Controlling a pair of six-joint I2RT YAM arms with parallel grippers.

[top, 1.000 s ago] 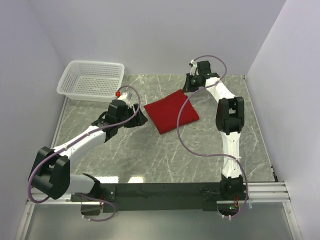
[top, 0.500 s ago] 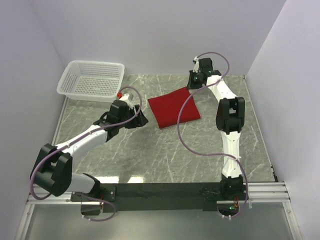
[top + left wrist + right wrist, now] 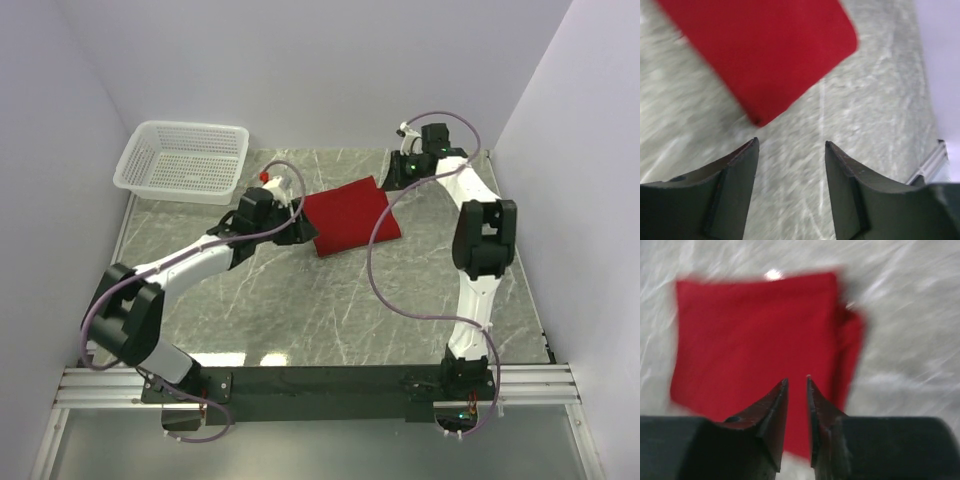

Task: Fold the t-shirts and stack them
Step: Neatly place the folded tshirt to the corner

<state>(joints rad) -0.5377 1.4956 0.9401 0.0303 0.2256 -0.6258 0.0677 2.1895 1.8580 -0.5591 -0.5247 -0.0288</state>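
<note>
One deep-red t-shirt [image 3: 350, 218] lies folded into a flat rectangle on the marble table, right of the middle. My left gripper [image 3: 306, 233] hovers at the shirt's near-left corner, open, with only bare table between its fingers [image 3: 742, 170]. In the left wrist view the t-shirt [image 3: 760, 55] lies just ahead of that gripper [image 3: 791, 144]. My right gripper [image 3: 397, 178] hovers at the shirt's far-right corner. In the right wrist view its jaws [image 3: 797, 380] stand a narrow gap apart above the t-shirt [image 3: 750, 335], holding nothing.
A white mesh basket [image 3: 185, 160] stands at the back left, with nothing visible in it. Purple cables loop off both arms, and the right one crosses over the shirt. White walls close in the table at the left, back and right.
The right gripper has opened off the shirt's far corner and drawn back to the right. The left arm has moved right up to the shirt's near-left corner. The shirt sits slightly further right.
</note>
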